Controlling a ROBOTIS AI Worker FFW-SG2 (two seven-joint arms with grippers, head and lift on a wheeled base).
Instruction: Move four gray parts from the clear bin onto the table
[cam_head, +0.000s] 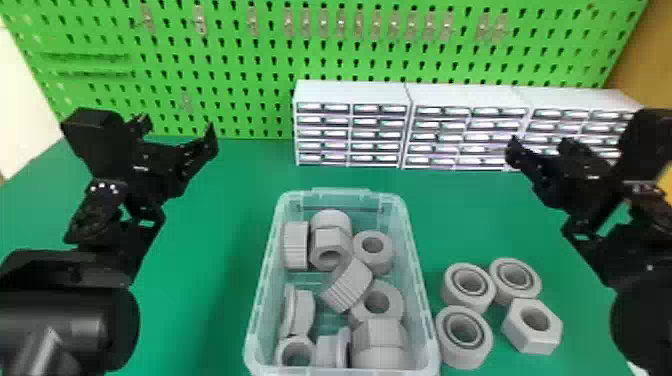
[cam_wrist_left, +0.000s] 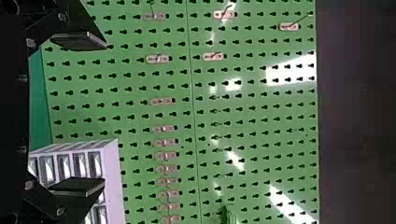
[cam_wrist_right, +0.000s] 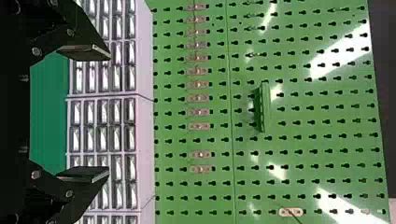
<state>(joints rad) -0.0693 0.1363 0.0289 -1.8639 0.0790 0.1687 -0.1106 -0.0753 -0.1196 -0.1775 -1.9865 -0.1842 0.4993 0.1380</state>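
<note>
On the green counter (cam_head: 220, 220), a clear bin (cam_head: 342, 193) is placed. Just beside it, to the right, three round gray parts (cam_head: 465, 356) and one hexagonal gray part (cam_head: 532, 344) are grouped. White drawer cabinets (cam_head: 352, 93) are lined up behind.

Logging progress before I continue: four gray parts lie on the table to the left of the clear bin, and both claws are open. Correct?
Wrong side: the head view shows the four gray parts on the table to the clear bin's right. Left claw and right claw are open.
</note>
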